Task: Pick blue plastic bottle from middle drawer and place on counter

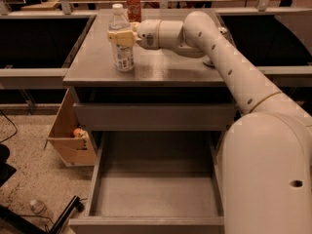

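The blue plastic bottle [122, 50], clear with a white cap and pale label, stands upright on the counter [165, 69] near its left side. My gripper [122, 37] reaches in from the right, its yellowish fingers [127, 37] opening around the bottle's upper part. The bottle's base looks to rest on the counter top. Below, the middle drawer [156, 191] is pulled fully open, and its grey floor is bare.
A red can [133, 7] stands at the back of the counter behind the bottle. My arm [229, 67] spans the counter's right side. A cardboard box [73, 140] sits on the floor left of the cabinet. A small bottle [36, 206] lies on the floor.
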